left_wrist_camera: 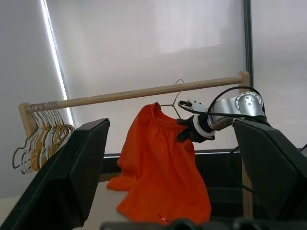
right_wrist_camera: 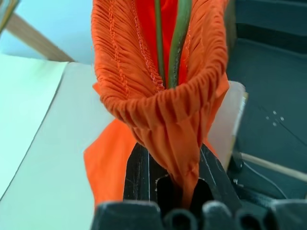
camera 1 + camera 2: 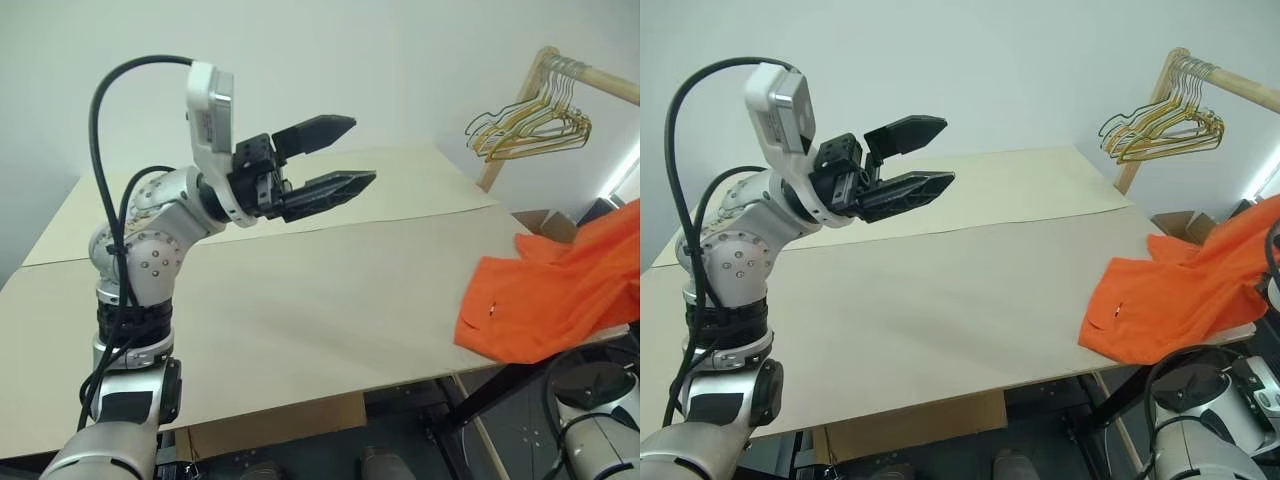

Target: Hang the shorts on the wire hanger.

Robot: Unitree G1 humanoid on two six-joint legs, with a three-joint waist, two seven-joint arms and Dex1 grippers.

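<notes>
Left eye view: one table (image 3: 300, 310) carries one pair of orange shorts (image 3: 545, 300), draped over the table's right edge with the upper part lifted off past that edge. One left gripper (image 3: 345, 155) hangs above the table's middle, its two black fingers spread wide with nothing between them. Beyond the table's far right corner, one wooden rail (image 3: 585, 75) holds one bunch of gold and dark hangers (image 3: 530, 125), too tangled to count singly. Right eye view: the same single shorts, single bunch and wide-open left gripper appear above and beside the table. Left wrist view: above the table's edge the shorts hang raised with one thin wire hanger (image 1: 173, 98) poking from the waistband, just below the rail; the right gripper (image 1: 184, 136) grips the fabric there. Right wrist view: the right gripper's two fingers (image 2: 139, 172) pinch the bunched waistband, and two green strands of the wire hanger run up inside the shorts.
</notes>
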